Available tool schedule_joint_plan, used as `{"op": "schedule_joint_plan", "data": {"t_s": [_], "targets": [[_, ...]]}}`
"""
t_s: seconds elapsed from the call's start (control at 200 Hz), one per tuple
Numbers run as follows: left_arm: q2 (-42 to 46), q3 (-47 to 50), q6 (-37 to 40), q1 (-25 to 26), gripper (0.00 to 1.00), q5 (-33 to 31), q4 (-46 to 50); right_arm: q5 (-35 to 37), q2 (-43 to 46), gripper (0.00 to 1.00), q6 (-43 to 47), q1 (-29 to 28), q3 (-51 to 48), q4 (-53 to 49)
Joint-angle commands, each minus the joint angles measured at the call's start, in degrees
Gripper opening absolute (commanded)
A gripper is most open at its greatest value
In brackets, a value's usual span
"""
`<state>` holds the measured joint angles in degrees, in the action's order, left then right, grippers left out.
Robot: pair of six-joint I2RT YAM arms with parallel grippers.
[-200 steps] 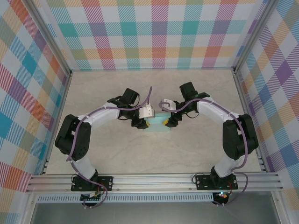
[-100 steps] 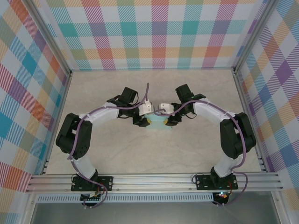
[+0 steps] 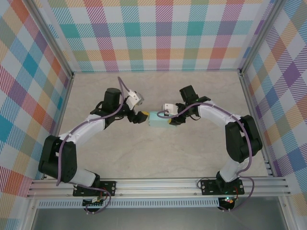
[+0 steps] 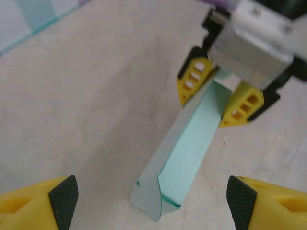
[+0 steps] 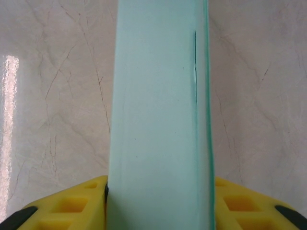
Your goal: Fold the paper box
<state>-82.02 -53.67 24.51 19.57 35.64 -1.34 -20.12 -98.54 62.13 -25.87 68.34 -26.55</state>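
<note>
right wrist: paper box (image 5: 158,120) ends beyond frame

The flat table top (image 3: 158,158), pale cream with faint marble veining, is beneath a long, narrow paper box (image 3: 157,120) of pale mint-turquoise thin card, held up over its middle with a rounded end flap loose.

The paper box (image 3: 157,120) is between the left claw (image 3: 142,116), just beside it, and the right claw (image 3: 171,121) holding it.
</note>
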Motion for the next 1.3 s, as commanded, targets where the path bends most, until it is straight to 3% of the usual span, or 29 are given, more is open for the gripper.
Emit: {"op": "schedule_joint_plan", "data": {"t_s": [0.0,0.11,0.21,0.515,0.635,0.765,0.895,1.08,1.295], "targets": [[3.92,1.98,-17.28,-1.65,0.83,-4.65,-8.57,1.99,-2.78,0.35,-2.83,0.41,1.62,-1.44],[2.01,0.44,-29.62,-2.39,0.82,-7.69,-6.35,2.23,-3.76,0.35,-5.03,0.85,2.82,-2.3],[0.13,1.16,-34.34,-1.66,0.8,-7.51,-7.96,2.2,-4.62,0.35,-8.78,1.17,4.54,-3.02],[-10.3,-6.03,-21.61,3.29,0.73,-11.38,-3.6,2.26,-7.81,0.37,-14.25,1.24,8.52,-7.51],[-13.34,-6.22,-13.8,4.11,0.76,-5.34,-6.81,1.67,-7.9,0.37,-15.46,1.26,9.22,-8.29],[-17.62,-10.11,-11.67,4.32,0.73,-6.26,-4.25,2.04,-7.9,0.37,-14.86,1.26,9.46,-9.51],[-19.7,-11.74,-12.67,4.33,0.65,-7.42,-4.6,2.52,-7.8,0.37,-14.65,1.26,9.37,-10.09],[-19.92,-13.64,-14.89,4.68,0.42,-5.55,-2.81,4.3,-7.92,0.37,-15.55,1.25,9.62,-9.95],[-18.7,-14.6,-20.18,5.8,0.35,-3.85,-1.83,8.29,-8.66,0.34,-17.83,1.16,10.81,-9.18]]}}
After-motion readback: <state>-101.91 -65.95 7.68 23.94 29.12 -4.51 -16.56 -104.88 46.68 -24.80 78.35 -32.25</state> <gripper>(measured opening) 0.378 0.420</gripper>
